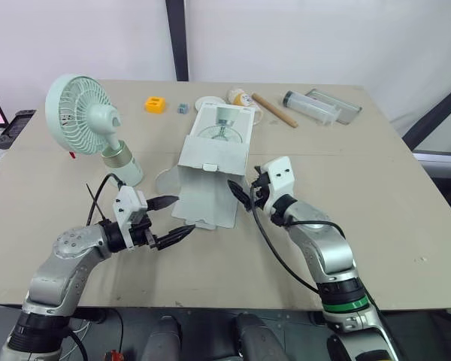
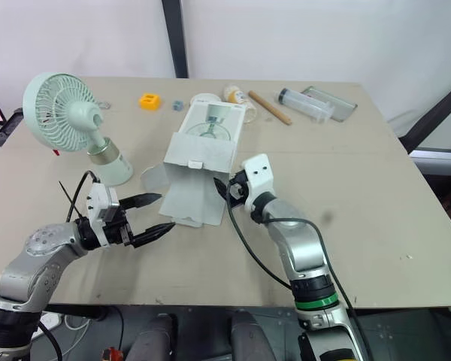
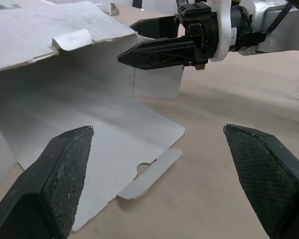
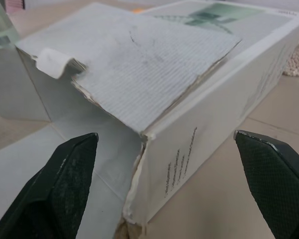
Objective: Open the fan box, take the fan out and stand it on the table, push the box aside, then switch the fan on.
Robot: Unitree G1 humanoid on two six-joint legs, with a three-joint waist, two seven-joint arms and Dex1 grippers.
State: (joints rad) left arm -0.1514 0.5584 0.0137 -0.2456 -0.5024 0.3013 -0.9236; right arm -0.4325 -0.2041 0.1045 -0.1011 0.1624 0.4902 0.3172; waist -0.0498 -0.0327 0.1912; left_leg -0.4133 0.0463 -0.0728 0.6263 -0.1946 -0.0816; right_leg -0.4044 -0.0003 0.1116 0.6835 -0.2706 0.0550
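Nearest, the left gripper (image 1: 182,214) and right gripper (image 1: 240,194) sat wide open, empty, at the open end of the fan box (image 1: 210,162); the fan (image 1: 83,116) stood on the tabletop (image 1: 376,173). Left wrist view showed the tuck flap (image 3: 152,170) ahead. Right wrist view showed the torn corner (image 4: 139,134); pushing low on that side wall should slide the box without tipping.

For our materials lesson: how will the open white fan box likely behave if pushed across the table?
The fan box probably slides easily: the fan stands outside it, so it looks empty and light. Its loose flap would likely bend under a push. The torn edge suggests thin card that may buckle.
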